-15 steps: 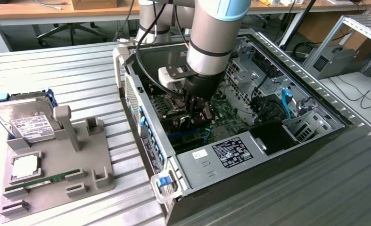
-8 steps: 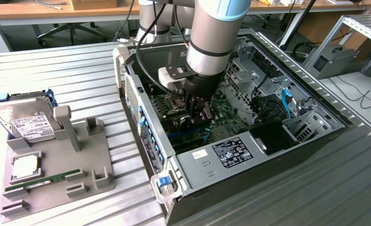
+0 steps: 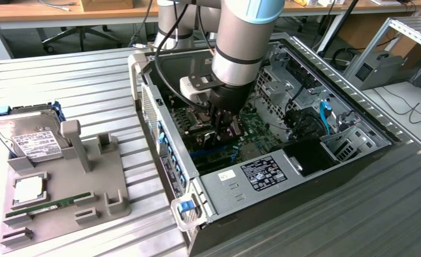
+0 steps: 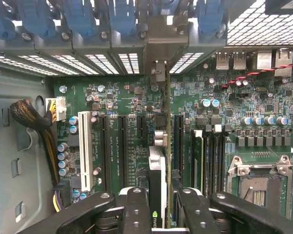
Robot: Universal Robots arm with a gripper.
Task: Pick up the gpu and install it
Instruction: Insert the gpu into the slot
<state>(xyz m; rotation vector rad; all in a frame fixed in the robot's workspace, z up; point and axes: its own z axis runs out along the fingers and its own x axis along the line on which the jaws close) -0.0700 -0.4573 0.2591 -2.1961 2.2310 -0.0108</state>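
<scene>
My arm (image 3: 240, 48) stands near vertical inside the open computer case (image 3: 317, 160), wrist down, claw (image 4: 164, 214) aimed at the motherboard (image 4: 122, 97) right below it. The claw is clamped on the gpu (image 4: 156, 180), fingers (image 4: 136, 209) on its flat faces. The card is held on edge between them and runs out ahead of the claw to the case's rear wall, with its metal bracket (image 4: 158, 39) against the slot openings there. The card's lower edge is over the black expansion slots (image 4: 123, 146) just under the claw; can't tell if it is seated.
</scene>
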